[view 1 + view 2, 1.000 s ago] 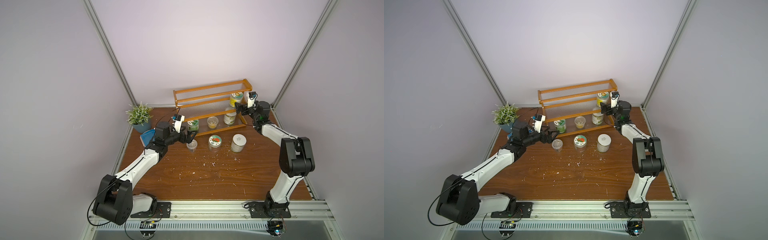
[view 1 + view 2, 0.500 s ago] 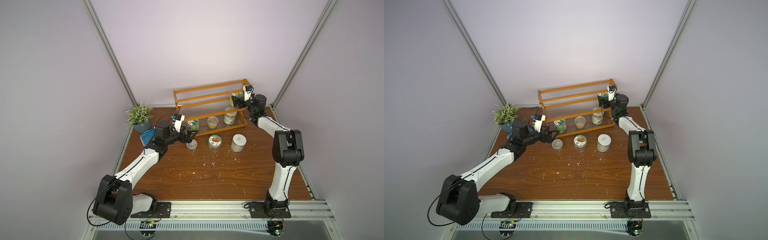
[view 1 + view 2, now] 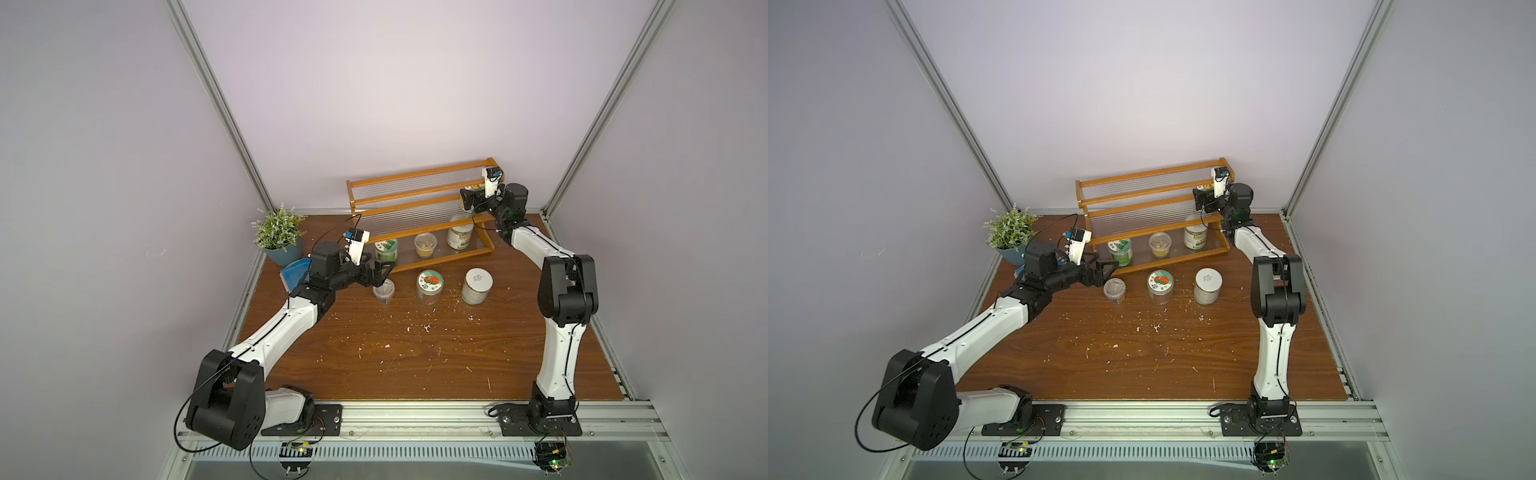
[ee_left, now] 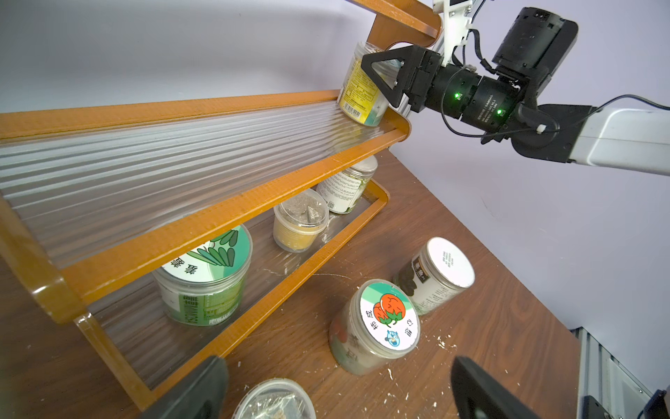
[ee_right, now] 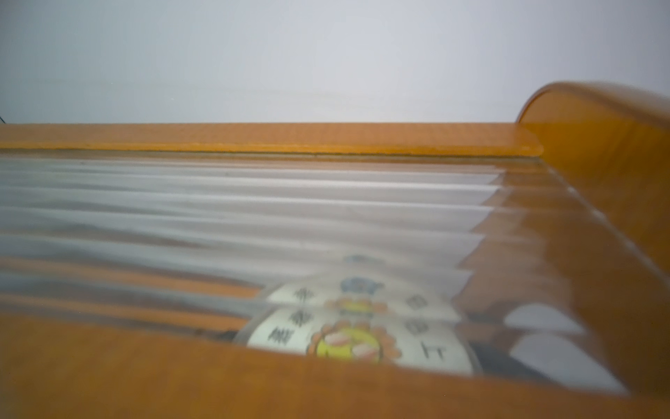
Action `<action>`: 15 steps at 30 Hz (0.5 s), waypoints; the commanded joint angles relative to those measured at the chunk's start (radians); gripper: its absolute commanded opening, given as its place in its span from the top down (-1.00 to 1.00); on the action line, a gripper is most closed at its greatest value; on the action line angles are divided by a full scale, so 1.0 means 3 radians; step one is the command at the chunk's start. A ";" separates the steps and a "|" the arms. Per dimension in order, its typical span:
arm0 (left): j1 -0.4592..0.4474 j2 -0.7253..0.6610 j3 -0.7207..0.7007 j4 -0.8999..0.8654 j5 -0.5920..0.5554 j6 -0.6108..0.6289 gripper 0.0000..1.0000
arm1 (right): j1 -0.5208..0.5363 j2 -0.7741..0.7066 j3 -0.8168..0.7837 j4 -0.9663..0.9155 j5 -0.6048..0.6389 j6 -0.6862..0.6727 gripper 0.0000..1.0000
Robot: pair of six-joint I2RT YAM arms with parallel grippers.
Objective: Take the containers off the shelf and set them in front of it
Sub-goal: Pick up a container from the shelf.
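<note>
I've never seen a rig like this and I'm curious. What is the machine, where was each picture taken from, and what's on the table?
Two robot arms are bolted along a wooden table. Two pictures look down from above; two come from cameras on the arms' wrists. At the back stands an orange stepped shelf, a potted plant beside it. Three containers stand on the table before it: a clear cup, an orange-picture jar and a white-lidded jar. Four are on the shelf: a green jar, a yellow cup and a cream-lidded jar on the lowest step, a yellow-labelled jar on the middle one. The left claw hangs open by the clear cup, empty. The right claw is open at the yellow-labelled jar.
</note>
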 commanded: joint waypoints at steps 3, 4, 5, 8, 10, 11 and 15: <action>-0.0020 0.0010 0.0091 -0.0024 -0.0014 0.0067 -0.99 | 0.0012 0.0014 0.0194 -0.0068 -0.0079 -0.0040 -0.88; -0.0020 0.0012 0.0094 -0.0025 -0.0014 0.0067 -0.99 | 0.0014 -0.0002 0.0171 -0.0058 -0.0077 -0.0044 -0.85; -0.0020 0.0010 0.0093 -0.0020 -0.0011 0.0063 -0.99 | 0.0018 -0.0034 0.0119 -0.0009 -0.0067 -0.0045 -0.82; -0.0023 0.0015 0.0102 -0.0020 -0.0006 0.0069 -0.99 | 0.0023 -0.0135 -0.0001 0.0090 -0.0096 -0.0045 -0.74; -0.0021 0.0024 0.0092 -0.0015 -0.0005 0.0065 -0.99 | 0.0043 -0.0196 -0.0053 0.0113 -0.0108 -0.0069 -0.70; -0.0020 0.0029 0.0094 -0.0009 -0.0003 0.0066 -0.99 | 0.0053 -0.0237 -0.0094 0.0135 -0.0092 -0.0085 -0.69; -0.0021 0.0015 0.0069 0.0016 0.0005 0.0057 -0.99 | 0.0074 -0.0380 -0.0217 0.0165 -0.0100 -0.0116 -0.67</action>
